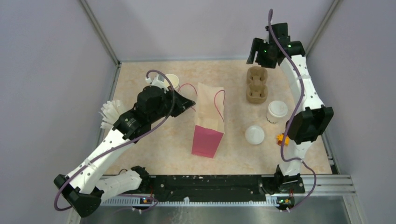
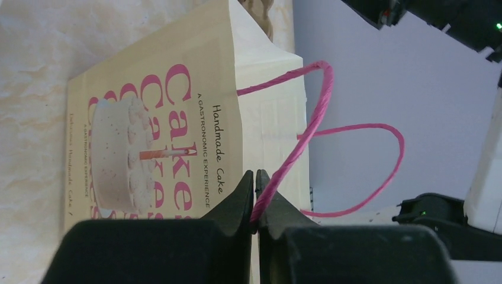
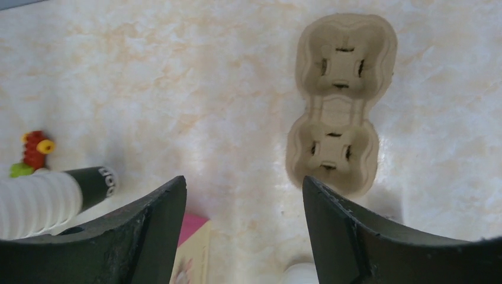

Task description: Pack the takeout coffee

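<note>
**Left pincer has the bag handle; coffee waits at 3 o'clock**

The left gripper (image 2: 254,177) is pinched tight on 1 of the 2 pink cord handles (image 2: 312,118) of the paper bag (image 1: 208,119), with the cord caught right at the fingertips. The bag seems to stand upright, with a pink side toward the arms and its open mouth facing up. The right gripper (image 3: 243,186) hangs high over the cardboard cup carrier (image 3: 337,100), jaws spread wide with nothing between them. The takeout coffee (image 1: 277,111) stands lidded and upright at 3 o'clock from the bag, well apart from it. The carrier is near its 11 o'clock and a loose white lid (image 1: 254,135) near its 7 o'clock.

The step in hand looks like holding the bag steady by that handle so its mouth stays open. A still, gentle hold seems best, because the hold is only on thin cord at the tips and a jerk could let it slip. Keeping the mouth facing up would give the right arm a short path. The right gripper should take the cup by its body below the lid, keeping it level and squeezing gently.
</note>
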